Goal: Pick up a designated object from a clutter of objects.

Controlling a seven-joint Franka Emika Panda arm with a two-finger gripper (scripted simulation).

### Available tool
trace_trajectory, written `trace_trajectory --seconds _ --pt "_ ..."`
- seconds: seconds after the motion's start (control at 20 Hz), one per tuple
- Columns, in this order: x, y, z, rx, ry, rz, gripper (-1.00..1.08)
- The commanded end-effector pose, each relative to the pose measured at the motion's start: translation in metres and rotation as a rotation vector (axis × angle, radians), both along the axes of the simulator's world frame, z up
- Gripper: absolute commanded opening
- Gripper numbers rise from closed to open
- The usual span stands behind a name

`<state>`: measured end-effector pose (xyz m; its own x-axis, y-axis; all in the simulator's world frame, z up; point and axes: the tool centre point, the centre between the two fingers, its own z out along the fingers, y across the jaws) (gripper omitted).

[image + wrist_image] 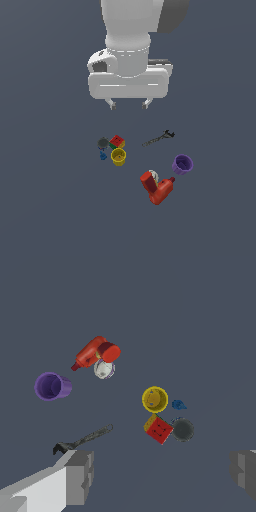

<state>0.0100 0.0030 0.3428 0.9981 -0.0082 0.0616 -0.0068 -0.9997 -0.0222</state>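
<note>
So the tool (129, 105) is hanging well above the counter (45, 200) with its fingers spread wide and nothing between them, so I'd call this the approach step, before any descent.

The target is the small yellow cup (118, 157), standing upright with its mouth up. It sits in a tight little cluster: the red-green-yellow cube (117, 142) is just beside it, the tiny blue piece (103, 156) is right next to it on the exterior view's left, and the grey round piece (103, 144) is just past that. In the wrist view the yellow cup (154, 399) looks almost touching the cube (158, 429), though I can't tell if they really touch.

The purple cup (182, 164), the dark wrench (159, 138) and the red-orange drill-like tool (158, 187) are well apart from it, so no worry there.

How I'd do it: centre over the cup first, then turn the wrist so the fingers come down on the two free sides, not on the cube side or the blue-piece side. Go straight down, straddling the cup or its rim, and close gently. Biggest risk I see is a fingertip clipping the cube and knocking the cup over.
</note>
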Motion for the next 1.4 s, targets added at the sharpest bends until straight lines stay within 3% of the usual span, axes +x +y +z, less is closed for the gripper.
trace_trajectory --seconds 0.0,0.75,1.35 --pt "0.000 0.000 0.000 0.000 0.000 0.000 1.00" --pt "0.002 0.002 -0.004 0.007 -0.002 0.029 1.00" --pt "0.020 -0.010 -0.070 0.017 0.020 -0.144 1.00"
